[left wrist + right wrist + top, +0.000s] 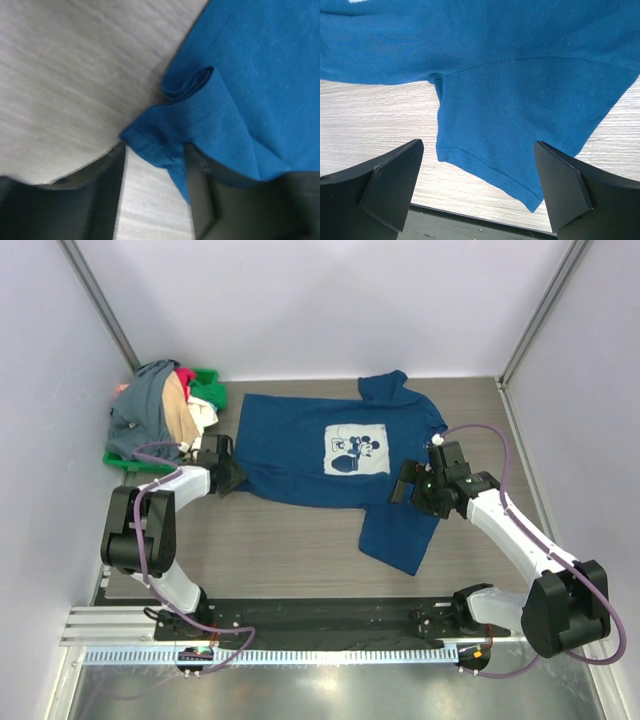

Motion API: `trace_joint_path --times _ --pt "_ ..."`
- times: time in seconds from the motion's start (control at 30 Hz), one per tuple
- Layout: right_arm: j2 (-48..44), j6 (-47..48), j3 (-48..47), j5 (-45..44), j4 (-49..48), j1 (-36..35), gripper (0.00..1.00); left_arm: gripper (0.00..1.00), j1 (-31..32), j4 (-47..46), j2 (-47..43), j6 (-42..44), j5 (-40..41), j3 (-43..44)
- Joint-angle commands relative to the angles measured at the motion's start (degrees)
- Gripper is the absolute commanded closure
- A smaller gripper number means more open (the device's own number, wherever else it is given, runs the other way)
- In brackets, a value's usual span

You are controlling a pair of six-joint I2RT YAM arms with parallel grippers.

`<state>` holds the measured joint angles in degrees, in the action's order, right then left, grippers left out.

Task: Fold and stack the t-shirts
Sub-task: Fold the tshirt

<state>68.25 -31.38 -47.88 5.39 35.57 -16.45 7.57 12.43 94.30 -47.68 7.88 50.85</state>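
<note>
From above, one navy t-shirt (300, 455) with a white cartoon print lies spread mid-table (300, 550); one heap of t-shirts (160, 405), grey, tan, pink, white and green, sits on a green tray (125, 462) at the far left; the left gripper (228, 472) is at the shirt's near-left corner, the right gripper (402, 485) over its near sleeve.

Left wrist: two fingers (205, 200) parted, the rumpled hem corner (200, 110) between them; bare table shows in the gap.

Right wrist: two fingers (395, 180) spread wide, the sleeve (490, 125) lying flat between them.
</note>
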Motion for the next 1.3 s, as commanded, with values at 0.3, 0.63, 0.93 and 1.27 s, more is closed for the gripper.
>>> trace_joint_path --times 0.3,0.63,0.93,1.27 --pt "-3.91 -3.42 3.4 -7.47 2.38 -1.48 0.04 1.0 -0.19 -4.34 0.89 -1.63 -1.82 -3.03" --pt "-7.86 -20.47 9.9 -18.12 9.43 -15.45 0.04 1.0 -0.1 -5.3 -10.01 -2.24 -2.78 -13.32" --pt "-11.47 -36.29 15.09 -25.77 12.85 -27.93 0.04 1.0 -0.1 -8.55 -12.04 -1.19 -2.96 -18.41" --pt "-10.24 -40.08 15.35 -26.92 14.18 -31.98 0.06 1.0 -0.19 -9.7 -13.35 -1.18 -3.75 -19.56"
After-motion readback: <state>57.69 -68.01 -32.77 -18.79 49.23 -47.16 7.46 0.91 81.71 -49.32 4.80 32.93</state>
